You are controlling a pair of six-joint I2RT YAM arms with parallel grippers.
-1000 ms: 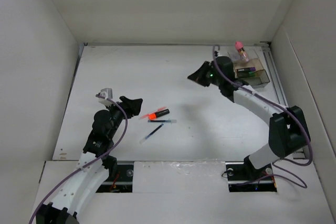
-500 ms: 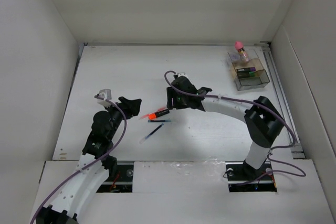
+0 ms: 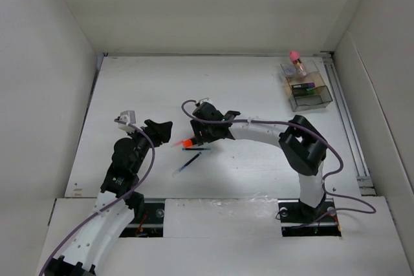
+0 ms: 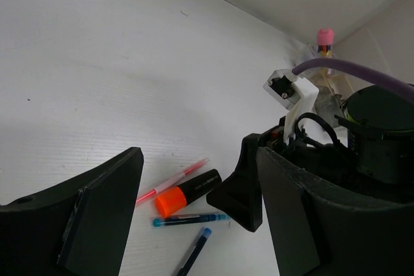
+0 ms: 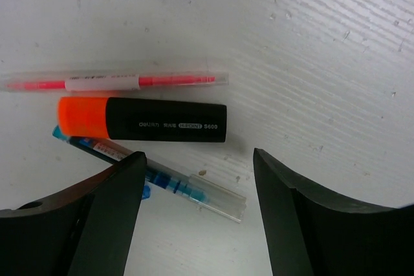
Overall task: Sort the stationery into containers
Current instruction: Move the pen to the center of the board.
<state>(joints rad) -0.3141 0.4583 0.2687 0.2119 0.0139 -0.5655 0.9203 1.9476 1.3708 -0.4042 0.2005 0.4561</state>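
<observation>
An orange-capped black highlighter lies on the white table between a thin pink pen and a blue pen. My right gripper hangs open just above them, with the blue pen's clear end between its fingers and nothing held. From above, the right gripper covers the highlighter's black end; a second blue pen lies nearer. My left gripper stands open and empty just left of the group. The smoky organiser sits at the far right with the pink-topped jar at its back.
Dark markers with green and purple ends lie inside the organiser. White walls close in the table on the left, back and right. A purple cable loops over the right wrist.
My right arm has swung left from the organiser across the table to the highlighter and pens, and its jaws have opened. The left arm has stayed put.
</observation>
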